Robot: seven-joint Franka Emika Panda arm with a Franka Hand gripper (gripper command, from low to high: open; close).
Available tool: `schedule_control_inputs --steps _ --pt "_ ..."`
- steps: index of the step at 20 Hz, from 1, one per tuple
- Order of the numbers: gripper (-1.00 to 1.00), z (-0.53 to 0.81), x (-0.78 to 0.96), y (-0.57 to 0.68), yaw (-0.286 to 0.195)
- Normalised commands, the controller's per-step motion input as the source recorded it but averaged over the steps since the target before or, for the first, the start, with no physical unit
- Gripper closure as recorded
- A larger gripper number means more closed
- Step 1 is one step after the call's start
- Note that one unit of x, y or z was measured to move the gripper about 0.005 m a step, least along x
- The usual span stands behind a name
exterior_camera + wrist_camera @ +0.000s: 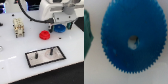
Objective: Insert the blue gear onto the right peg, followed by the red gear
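Observation:
The blue gear [60, 27] lies flat on the white table at the exterior view's right, and it fills the wrist view [126, 42] with its centre hole showing. My gripper [60, 23] hangs right over it, a dark finger [52, 24] standing on either side of its rim, open. The red gear [45, 35] rests on the table just beside the blue one, toward the exterior view's left. Nearer the front sits the white black-rimmed base plate [44, 60] with two dark pins; the right peg [50, 50] stands bare.
A beige block-like part [18, 27] stands at the exterior view's left. A dark greenish piece [86, 35] shows at the edge of the wrist view beside the blue gear. The arm's white body [57, 7] fills the space above the gears.

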Motion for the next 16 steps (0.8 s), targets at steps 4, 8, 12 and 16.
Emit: schedule_control_inputs --steps 4,8,12,16 --pt "1.0 0.0 0.0 0.04 0.0" --pt "1.0 0.0 -0.05 0.08 0.0" --pt "1.0 0.0 -0.13 0.1 0.0" --pt "1.0 0.0 -0.23 0.09 0.0"
